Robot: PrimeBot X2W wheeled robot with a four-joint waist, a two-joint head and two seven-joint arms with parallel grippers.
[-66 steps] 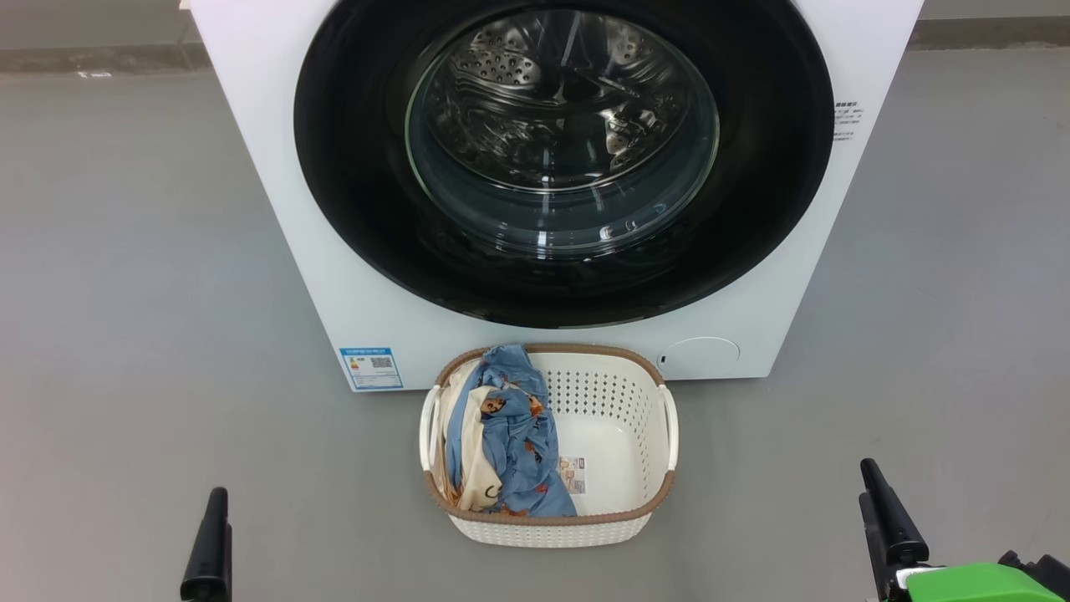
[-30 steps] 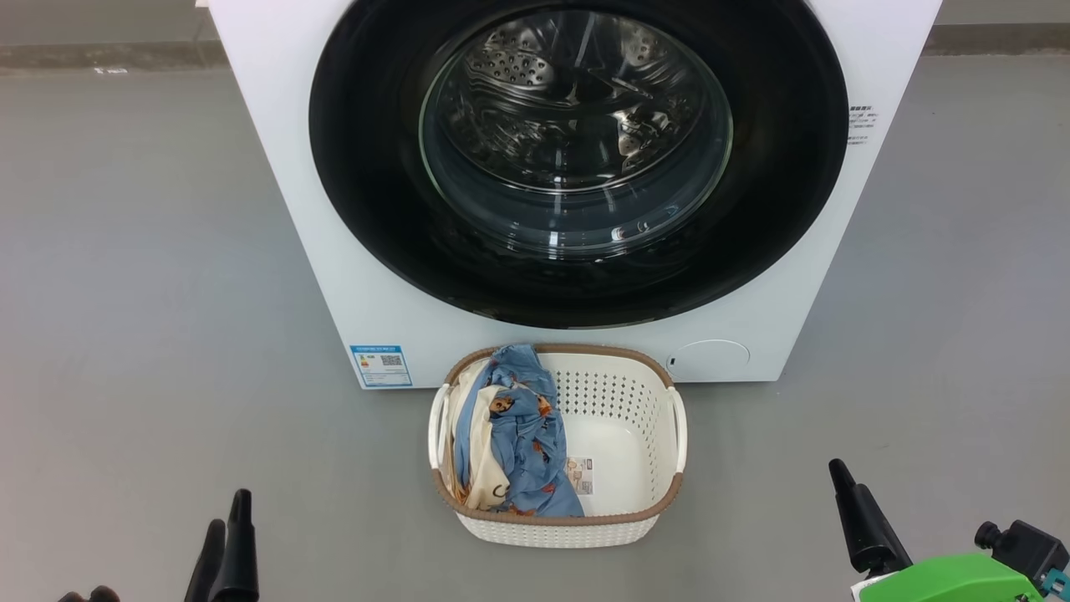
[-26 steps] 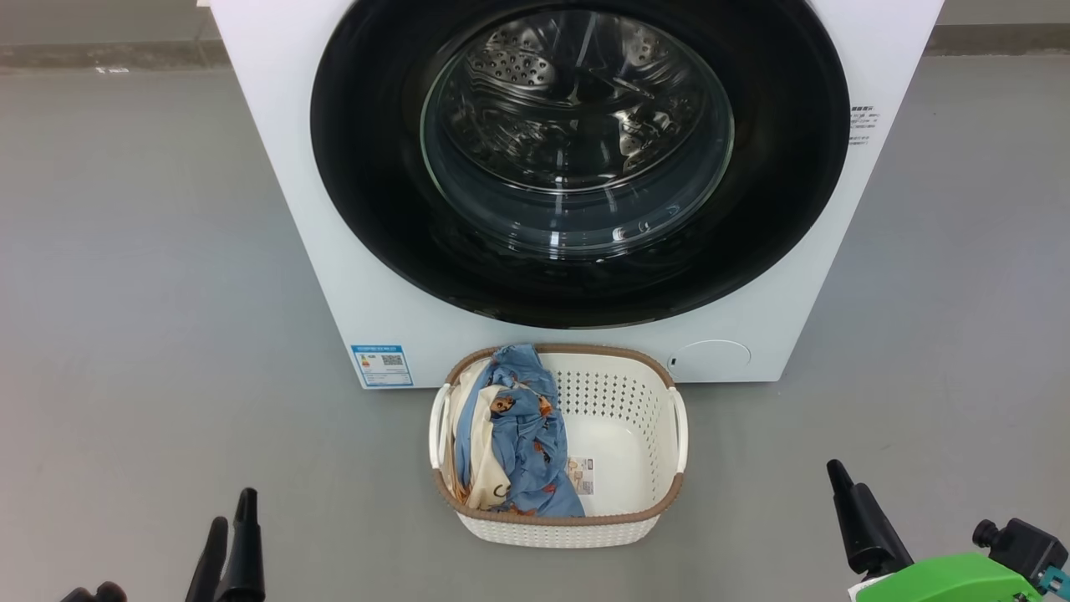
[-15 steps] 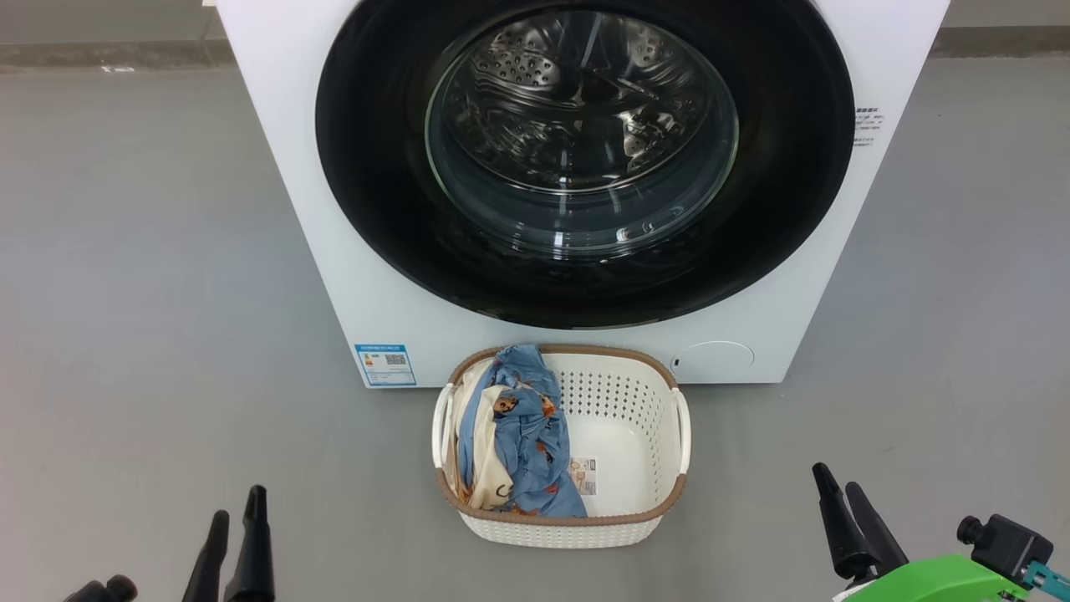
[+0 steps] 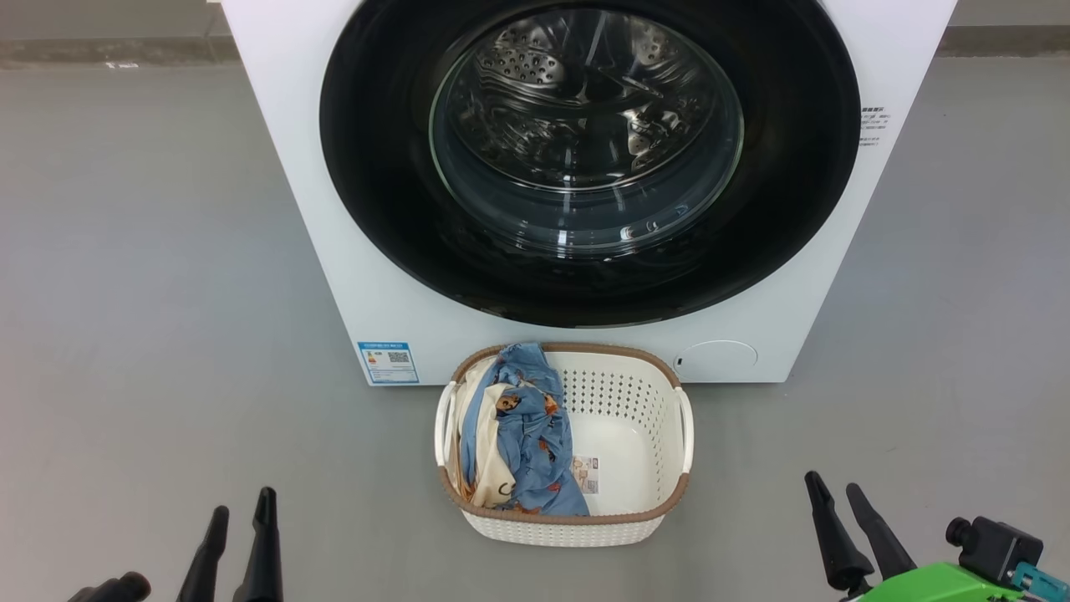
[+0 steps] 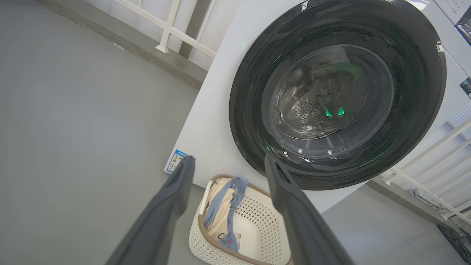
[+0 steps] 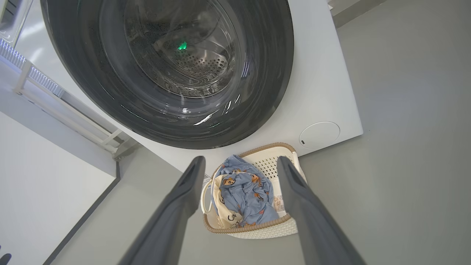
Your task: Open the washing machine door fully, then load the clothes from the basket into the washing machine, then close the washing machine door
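Note:
The white washing machine [image 5: 334, 217] stands ahead with its round black door [image 5: 376, 184] shut and the steel drum visible through the glass window [image 5: 585, 134]. On the floor before it sits the cream basket [image 5: 639, 493] holding blue printed clothes [image 5: 531, 435] and a cream cloth in its left half. My left gripper [image 5: 244, 522] is open at the lower left, well short of the basket. My right gripper [image 5: 834, 502] is open at the lower right. Both wrist views look between empty fingers at the door [image 6: 250, 92] [image 7: 73, 73] and the basket [image 6: 206, 244] [image 7: 272, 228].
Grey floor [image 5: 150, 293] spreads on both sides of the machine. A blue energy sticker [image 5: 388, 362] and a round service flap [image 5: 717, 357] mark the machine's lower front. White railings [image 6: 423, 162] [image 7: 66, 110] stand beside the machine, and a wall base runs behind.
The camera has shifted, sliding the scene slightly right. Both grippers have turned so that their two fingers show apart, the left gripper rising a little into view and the right drifting left.

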